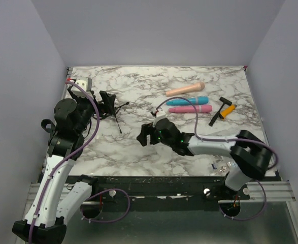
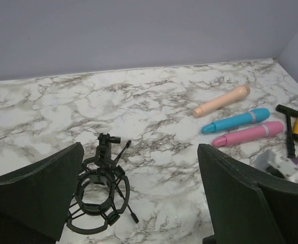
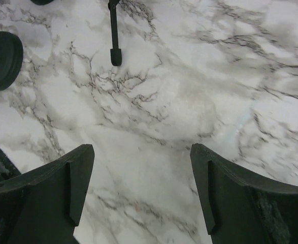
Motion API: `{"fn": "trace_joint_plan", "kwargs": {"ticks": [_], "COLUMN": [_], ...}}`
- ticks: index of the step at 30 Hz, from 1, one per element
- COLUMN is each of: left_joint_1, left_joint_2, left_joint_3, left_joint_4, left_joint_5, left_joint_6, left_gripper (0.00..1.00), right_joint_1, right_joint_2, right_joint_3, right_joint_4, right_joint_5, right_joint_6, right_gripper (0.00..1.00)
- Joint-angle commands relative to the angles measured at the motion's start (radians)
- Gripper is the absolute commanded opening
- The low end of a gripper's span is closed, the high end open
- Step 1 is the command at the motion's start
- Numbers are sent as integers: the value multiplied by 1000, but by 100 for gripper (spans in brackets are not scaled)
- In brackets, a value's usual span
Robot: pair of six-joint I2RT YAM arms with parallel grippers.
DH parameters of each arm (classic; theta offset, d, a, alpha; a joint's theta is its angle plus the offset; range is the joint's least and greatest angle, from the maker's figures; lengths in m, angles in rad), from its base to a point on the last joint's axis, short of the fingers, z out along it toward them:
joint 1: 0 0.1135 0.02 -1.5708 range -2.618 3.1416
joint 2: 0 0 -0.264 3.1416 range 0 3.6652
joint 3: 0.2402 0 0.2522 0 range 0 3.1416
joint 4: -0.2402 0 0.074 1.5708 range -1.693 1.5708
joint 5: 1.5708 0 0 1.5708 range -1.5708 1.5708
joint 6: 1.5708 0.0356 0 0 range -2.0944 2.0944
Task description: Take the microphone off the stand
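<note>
three microphones (image 2: 235, 121) lie side by side on the worktop (image 2: 138, 101), well apart from the stand (image 2: 106, 152). the left tool (image 2: 141, 188) hangs released above the stand; the right tool (image 3: 141, 193) is released too.

You will find no readable text, label, brand or number here. No surface carries a legible sign.

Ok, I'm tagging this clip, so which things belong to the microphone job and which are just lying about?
Job: stand, its ring empty; peach microphone, blue microphone, pink microphone, all lying on the table; which one the task means is unclear.
Lying about: orange-and-black tool beside them.
</note>
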Motion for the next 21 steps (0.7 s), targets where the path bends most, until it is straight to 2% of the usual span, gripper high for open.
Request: {"fn": "trace_joint_plan", "kwargs": {"ticks": [1,6,12,15,19,21], "left_joint_1": [4,-4,-32,-84,-185,-202], "left_joint_2": [-7,-40,-105,-143,-198,-247], "left_joint_3": [-12,-32,-76,-113,-146,-169], "left_joint_4": [23,41,81,120,140,143], "left_joint_5": [44,44,-8,-50,-109,-88], "left_joint_6": [-26,-43,-44,-38,-5,-18], "left_gripper": [98,98,98,98,98,98], "right_joint_1": [6,6,6,6,6,5], "right_joint_2": [-281,-650,-1083,-1228,-1339,-1352], "right_joint_3": [-138,-262,-279,-255,-213,-165], "right_joint_4": [-214,-459,-799,-890,-920,-963], "right_joint_5": [101,193,321,361,338,349], "right_joint_6": [11,71,177,242,267,271], "right_gripper": [84,86,90,98,100,100]}}
